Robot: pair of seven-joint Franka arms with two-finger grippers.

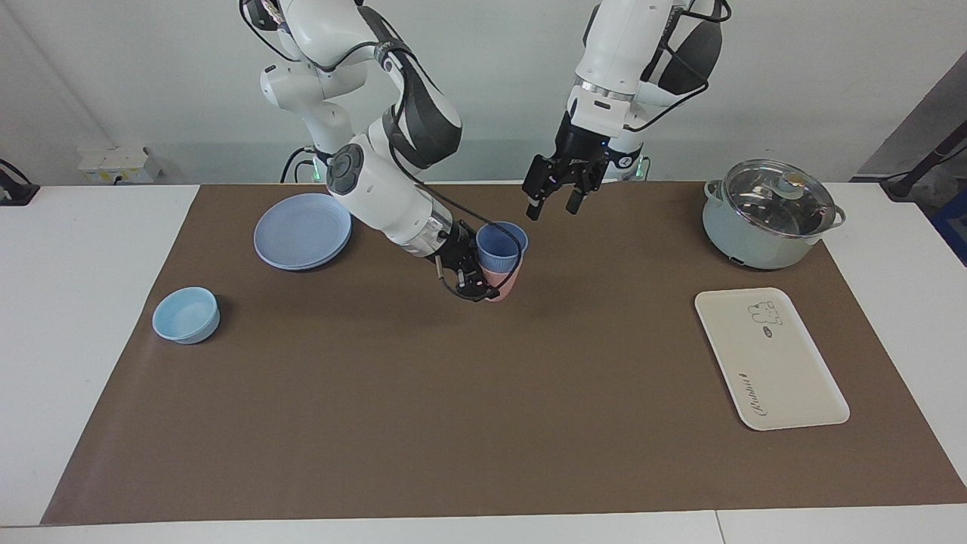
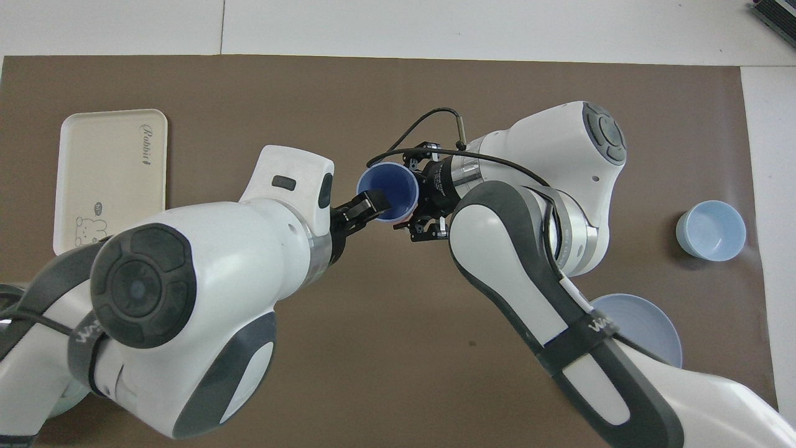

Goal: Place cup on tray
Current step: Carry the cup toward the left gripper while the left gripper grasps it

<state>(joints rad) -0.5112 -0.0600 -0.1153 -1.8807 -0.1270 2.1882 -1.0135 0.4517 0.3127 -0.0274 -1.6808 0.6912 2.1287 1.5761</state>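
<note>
The periwinkle-blue cup [image 1: 500, 240] sits nested in a pink cup [image 1: 505, 281]. My right gripper [image 1: 474, 278] is shut on this stack from the side and holds it tilted above the mat's middle. In the overhead view the cup [image 2: 385, 190] shows its dark blue inside, with the right gripper [image 2: 423, 199] beside it. My left gripper [image 1: 553, 205] is open, fingers pointing down, in the air just beside and above the cup, apart from it. In the overhead view the left gripper [image 2: 364, 213] overlaps the cup's rim. The cream tray [image 1: 770, 359] [image 2: 112, 177] lies bare toward the left arm's end.
A lidded grey-green pot [image 1: 767, 215] stands nearer to the robots than the tray. A round blue plate [image 1: 302, 230] [image 2: 647, 323] and a shallow light-blue bowl [image 1: 186, 314] [image 2: 712, 230] lie toward the right arm's end. A brown mat [image 1: 483, 423] covers the table.
</note>
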